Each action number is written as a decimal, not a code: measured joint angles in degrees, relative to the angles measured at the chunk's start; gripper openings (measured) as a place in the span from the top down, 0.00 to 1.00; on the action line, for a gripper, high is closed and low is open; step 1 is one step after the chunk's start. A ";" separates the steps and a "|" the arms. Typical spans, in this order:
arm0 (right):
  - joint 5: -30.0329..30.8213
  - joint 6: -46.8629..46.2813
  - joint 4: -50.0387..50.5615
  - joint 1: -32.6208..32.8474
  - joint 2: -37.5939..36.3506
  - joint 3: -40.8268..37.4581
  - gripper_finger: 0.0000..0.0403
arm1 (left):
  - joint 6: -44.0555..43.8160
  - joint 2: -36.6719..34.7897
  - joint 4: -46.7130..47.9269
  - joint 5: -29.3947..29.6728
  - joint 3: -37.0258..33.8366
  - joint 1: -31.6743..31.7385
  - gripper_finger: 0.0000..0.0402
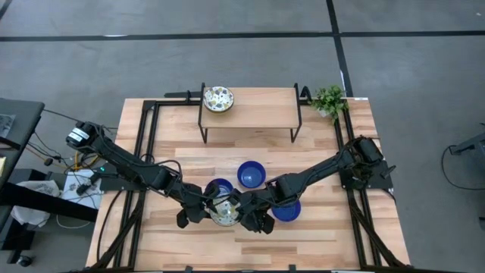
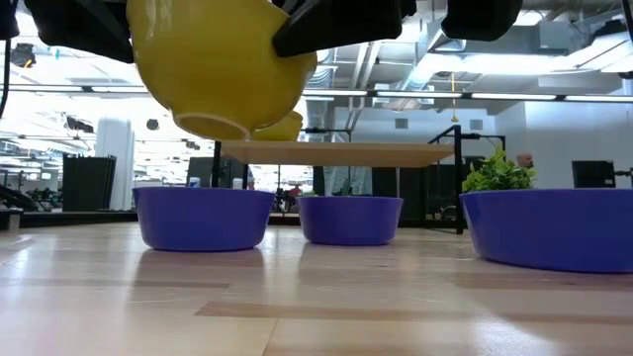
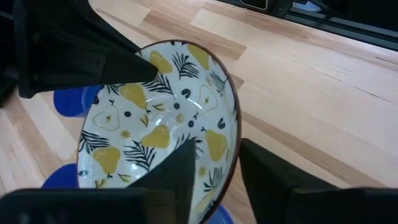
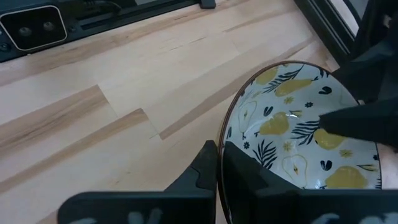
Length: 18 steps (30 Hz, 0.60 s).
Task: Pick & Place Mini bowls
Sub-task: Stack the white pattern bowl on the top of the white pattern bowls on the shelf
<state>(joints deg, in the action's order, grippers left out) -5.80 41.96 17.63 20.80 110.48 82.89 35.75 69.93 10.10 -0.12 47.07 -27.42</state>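
We see both grippers meeting near the front edge of the tabletop, at its middle. The left gripper (image 3: 214,171) has its fingers partly open around the rim of a patterned bowl (image 3: 158,121), one finger inside and one outside. The right gripper (image 4: 217,165) pinches the opposite rim of the same bowl. In the low view the bowl hangs clear of the tabletop (image 1: 318,163), showing a yellow underside; its white interior carries yellow pears and dark leaves.

Three blue bowls stand on the tabletop: one (image 1: 219,186) just behind the held bowl, one (image 1: 251,174) farther back towards the centre, and one (image 1: 288,210) to the right, partly under the right arm.

A second patterned bowl (image 1: 218,98) rests on the left end of a raised wooden shelf (image 1: 258,106) at the rear edge. A small green plant (image 1: 329,99) stands at the rear right corner.
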 joint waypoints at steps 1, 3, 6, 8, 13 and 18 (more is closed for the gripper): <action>0.00 -0.05 0.04 0.00 0.00 0.00 0.99 | 0.01 0.00 0.09 -0.05 0.00 0.00 0.74; -0.10 -0.08 0.10 0.00 -0.02 0.00 0.99 | 0.17 0.02 0.18 -0.28 0.00 -0.02 0.79; -0.41 -0.03 0.12 0.06 -0.03 0.00 0.98 | 0.61 0.07 0.34 -0.99 0.00 0.09 0.87; -0.46 0.18 0.12 0.07 -0.07 0.00 0.98 | 0.72 0.09 0.44 -1.88 -0.04 0.11 0.91; 0.00 0.31 -0.14 0.40 -0.13 0.02 0.95 | 0.26 0.11 0.09 -4.44 -0.04 0.17 0.96; 1.39 -1.56 -1.03 0.63 -0.16 0.09 0.86 | -0.24 0.10 -1.11 -2.27 0.01 0.44 0.96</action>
<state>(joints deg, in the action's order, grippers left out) -4.41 40.41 16.60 21.43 110.31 82.98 35.51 70.03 9.00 -2.38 47.08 -26.98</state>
